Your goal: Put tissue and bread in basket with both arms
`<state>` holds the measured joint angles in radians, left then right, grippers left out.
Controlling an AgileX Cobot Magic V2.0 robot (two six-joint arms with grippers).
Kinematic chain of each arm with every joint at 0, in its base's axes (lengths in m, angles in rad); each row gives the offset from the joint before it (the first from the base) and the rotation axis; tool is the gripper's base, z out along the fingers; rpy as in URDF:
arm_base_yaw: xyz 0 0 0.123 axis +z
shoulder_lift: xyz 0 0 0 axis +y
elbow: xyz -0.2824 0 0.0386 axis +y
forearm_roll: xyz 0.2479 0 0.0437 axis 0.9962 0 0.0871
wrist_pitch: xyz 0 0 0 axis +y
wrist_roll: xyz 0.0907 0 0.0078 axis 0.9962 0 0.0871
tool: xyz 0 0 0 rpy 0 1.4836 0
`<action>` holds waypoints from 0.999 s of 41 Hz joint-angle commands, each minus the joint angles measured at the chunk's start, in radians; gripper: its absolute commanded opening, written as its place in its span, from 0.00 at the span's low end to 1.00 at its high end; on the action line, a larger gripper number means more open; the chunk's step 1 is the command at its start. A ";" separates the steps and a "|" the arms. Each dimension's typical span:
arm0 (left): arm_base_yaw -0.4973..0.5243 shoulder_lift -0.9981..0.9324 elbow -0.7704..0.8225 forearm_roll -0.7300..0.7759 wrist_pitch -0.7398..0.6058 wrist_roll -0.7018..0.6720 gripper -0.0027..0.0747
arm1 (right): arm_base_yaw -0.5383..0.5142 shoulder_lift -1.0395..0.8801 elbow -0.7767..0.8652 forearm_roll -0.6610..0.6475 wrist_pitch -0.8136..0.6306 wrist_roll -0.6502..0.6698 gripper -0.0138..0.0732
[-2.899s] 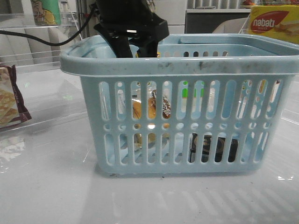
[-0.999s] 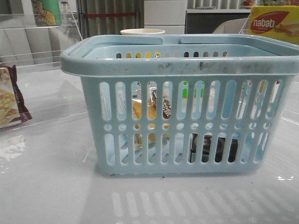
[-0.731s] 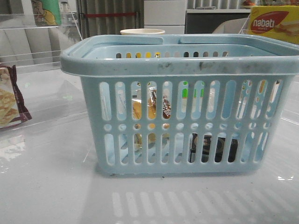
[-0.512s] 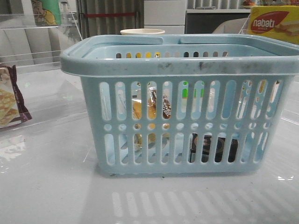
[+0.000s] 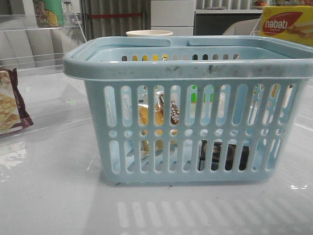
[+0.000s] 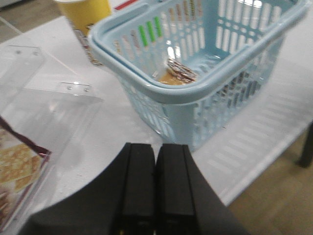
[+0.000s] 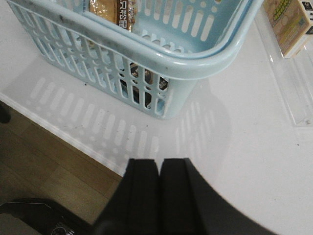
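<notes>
1. The left pincer (image 6: 155,196) is pulled back off the basket, its two black fingers (image 6: 138,191) pressed flat together with nothing between them, over the white table (image 6: 112,132).
2. The right pincer (image 7: 159,196) is likewise withdrawn, its fingers (image 7: 143,196) closed side by side and empty, hanging near the table's edge with the wooden floor (image 7: 44,181) showing below.
3. Neither arm appears in the front view.
4. Just ahead of the left pincer sits the light-blue basket (image 6: 205,93), standing upright on the table; ahead of the right pincer the same basket (image 7: 195,68) shows one corner with dark scuffs on its rim.
5. The bread (image 5: 157,115) lies inside the basket, seen through the slots in the front view, and from above in the left wrist view (image 6: 177,76) on the basket floor.
6. The tissue (image 5: 224,154) is a dark pack low on the basket floor, beside the bread, visible only through the slots (image 7: 146,81).
7. Off to one side of the left pincer, a maroon-edged cracker packet (image 6: 17,164) lies in a clear plastic tray (image 6: 49,98).
8. Beyond the basket, a yellow cup (image 6: 85,19) stands just behind its far rim.
9. Further out from the right pincer a printed box (image 7: 288,24) sits past the basket; a yellow wafer box (image 5: 287,24) stands at the back in the front view.
</notes>
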<state>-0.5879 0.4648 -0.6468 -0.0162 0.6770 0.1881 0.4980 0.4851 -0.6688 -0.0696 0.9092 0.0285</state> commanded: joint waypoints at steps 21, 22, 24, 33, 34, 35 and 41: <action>0.497 -0.425 0.569 -0.097 -0.690 -0.002 0.15 | 0.000 0.005 -0.026 -0.003 -0.061 -0.010 0.22; 0.502 -0.436 0.579 -0.104 -0.695 -0.002 0.15 | 0.000 0.005 -0.026 -0.003 -0.061 -0.010 0.22; 0.517 -0.453 0.600 -0.123 -0.699 -0.002 0.15 | 0.000 0.005 -0.026 -0.003 -0.061 -0.010 0.22; 0.556 -0.489 0.653 -0.146 -0.706 -0.002 0.15 | 0.000 0.005 -0.026 -0.003 -0.061 -0.010 0.22; 0.554 -0.489 0.653 -0.146 -0.708 -0.002 0.15 | 0.000 0.005 -0.026 -0.003 -0.061 -0.010 0.22; 0.551 -0.489 0.653 -0.146 -0.708 -0.002 0.15 | 0.000 0.005 -0.026 -0.003 -0.060 -0.010 0.22; 0.551 -0.488 0.653 -0.146 -0.712 -0.002 0.15 | 0.000 0.005 -0.026 -0.003 -0.060 -0.010 0.22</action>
<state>-0.0339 -0.0066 0.0073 -0.1505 0.0586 0.1881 0.4980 0.4851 -0.6688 -0.0696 0.9118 0.0285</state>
